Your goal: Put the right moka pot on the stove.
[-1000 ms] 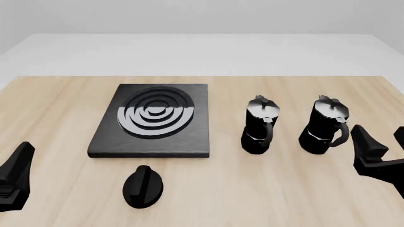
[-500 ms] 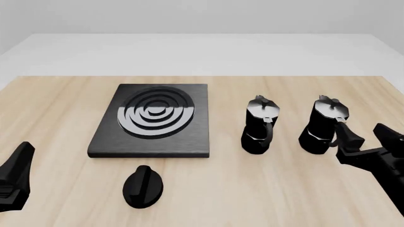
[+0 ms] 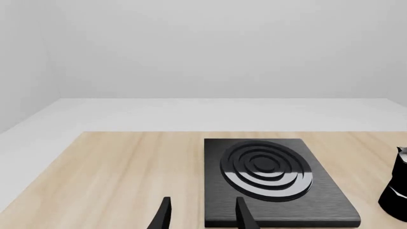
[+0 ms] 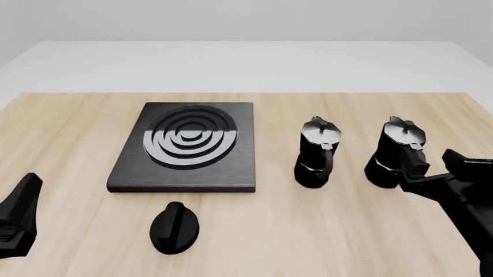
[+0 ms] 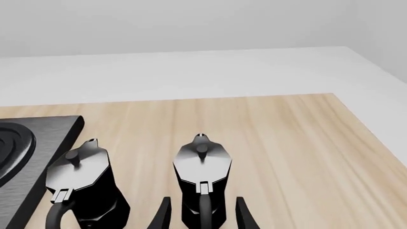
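The right moka pot [image 4: 394,151] stands upright on the wooden table, black and faceted, with a greyish lid and its looped handle turned toward me. My right gripper [image 4: 439,164] is open just behind that handle. In the right wrist view the pot [image 5: 202,164] fills the middle, and its handle sits in line with the gap of the right gripper [image 5: 202,215]; I cannot tell whether they touch. The stove [image 4: 231,164], a dark slab with glossy rings, lies left of both pots. My left gripper [image 3: 202,217] hovers open and empty over the front left of the table.
A second, near-identical moka pot [image 4: 317,151] stands between the stove and the right pot, and shows too in the right wrist view [image 5: 83,179]. A small black oval knob [image 4: 174,227] lies on the table in front of the stove. The table's right edge is close to the right pot.
My right gripper has moved forward and to the left, up to the right moka pot's handle. The left arm, both pots and the stove have not moved.
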Available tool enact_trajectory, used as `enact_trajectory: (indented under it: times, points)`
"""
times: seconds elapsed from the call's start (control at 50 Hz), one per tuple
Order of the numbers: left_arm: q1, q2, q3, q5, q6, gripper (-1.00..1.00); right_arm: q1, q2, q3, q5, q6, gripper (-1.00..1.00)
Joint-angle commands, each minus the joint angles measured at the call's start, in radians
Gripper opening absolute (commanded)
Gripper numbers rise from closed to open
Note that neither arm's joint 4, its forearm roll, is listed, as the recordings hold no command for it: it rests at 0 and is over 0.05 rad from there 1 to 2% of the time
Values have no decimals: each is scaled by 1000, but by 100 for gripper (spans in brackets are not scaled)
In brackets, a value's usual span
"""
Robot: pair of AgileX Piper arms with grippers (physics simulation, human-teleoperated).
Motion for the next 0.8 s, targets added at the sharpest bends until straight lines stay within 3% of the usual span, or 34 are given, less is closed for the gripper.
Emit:
enact_trajectory:
  times: [0.02, 0.28, 0.8]
  points:
    - [0, 0, 0, 0, 0, 100, -2, 111, -31, -64, -3, 100]
    - [0, 0, 0, 0, 0, 100, -3, 214, -59, -115, 7, 100]
    - [0, 0, 0, 0, 0, 100, -8, 308, -106, -119, 33, 100]
